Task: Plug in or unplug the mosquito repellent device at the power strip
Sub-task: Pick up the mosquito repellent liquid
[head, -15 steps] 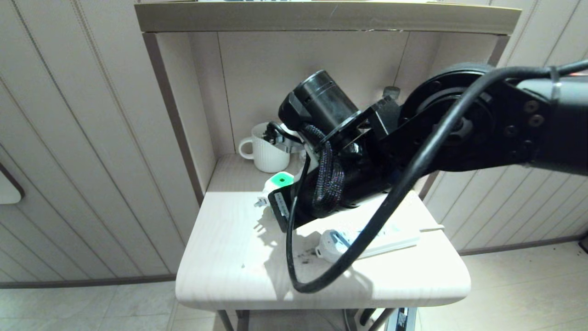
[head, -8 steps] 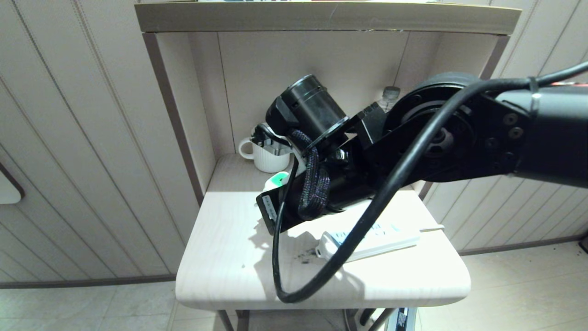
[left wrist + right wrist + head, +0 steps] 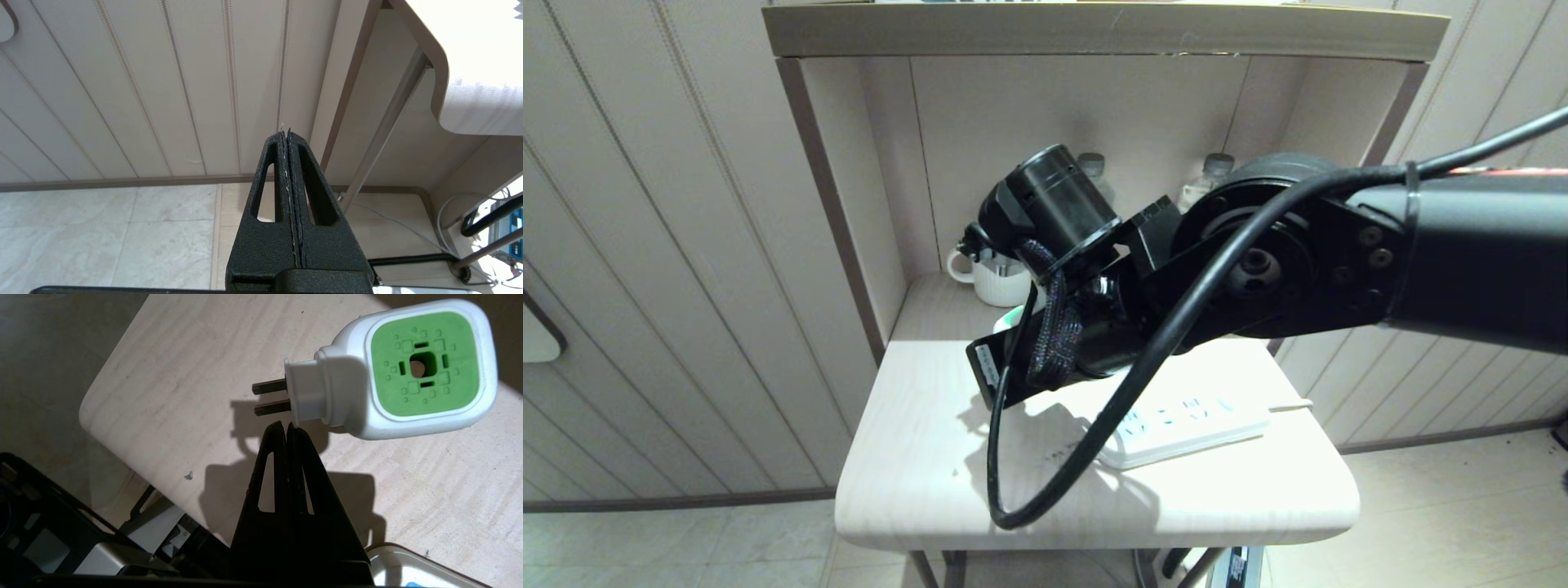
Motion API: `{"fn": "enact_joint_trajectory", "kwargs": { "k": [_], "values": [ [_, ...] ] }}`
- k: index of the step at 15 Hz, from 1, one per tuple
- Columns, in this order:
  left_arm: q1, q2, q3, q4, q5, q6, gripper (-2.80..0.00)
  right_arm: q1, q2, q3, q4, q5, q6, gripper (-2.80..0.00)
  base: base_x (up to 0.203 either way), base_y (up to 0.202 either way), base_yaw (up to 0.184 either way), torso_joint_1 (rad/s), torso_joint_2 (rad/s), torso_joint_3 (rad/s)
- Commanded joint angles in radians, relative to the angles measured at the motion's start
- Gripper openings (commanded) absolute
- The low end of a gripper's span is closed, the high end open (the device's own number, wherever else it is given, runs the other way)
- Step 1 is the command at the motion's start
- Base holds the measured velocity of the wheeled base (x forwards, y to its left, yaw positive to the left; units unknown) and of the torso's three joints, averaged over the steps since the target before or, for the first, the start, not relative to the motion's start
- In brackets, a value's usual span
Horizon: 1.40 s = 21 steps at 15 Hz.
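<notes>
Black right arm (image 3: pixel 1339 261), thick black cable (image 3: pixel 1094 441), braided sleeve (image 3: pixel 1049 343)

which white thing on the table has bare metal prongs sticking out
The mosquito repellent device, the small one with the green face; its two dark prongs point out sideways, in no socket. The long power strip shows only sockets, and the ribbed mug has none.

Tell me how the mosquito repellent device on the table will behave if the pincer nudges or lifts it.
The mosquito repellent device looks like a small hard plastic shell, so probably stiff and light. Its rounded, glossy body may slip from a narrow pinch. It lies unplugged on the table with its prongs free, so a nudge from the shut right pincer would likely slide or spin it.
</notes>
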Motion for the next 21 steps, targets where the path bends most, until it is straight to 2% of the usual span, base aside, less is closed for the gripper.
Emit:
{"fn": "enact_joint_trajectory", "kwargs": {
  "k": [1, 21],
  "values": [
    [0.001, 0.002, -0.001, 0.001, 0.000, 0.000, -2.80, 0.000, 0.014, 0.000, -0.020, -0.018, 0.001, -2.80, 0.000, 0.000, 0.000, 0.000, 0.00, 0.000],
    [0.000, 0.002, 0.000, 0.001, 0.000, 0.000, -2.80, 0.014, 0.048, 0.002, -0.187, -0.023, -0.016, -2.80, 0.000, 0.000, 0.000, 0.000, 0.00, 0.000]
  ]
}}
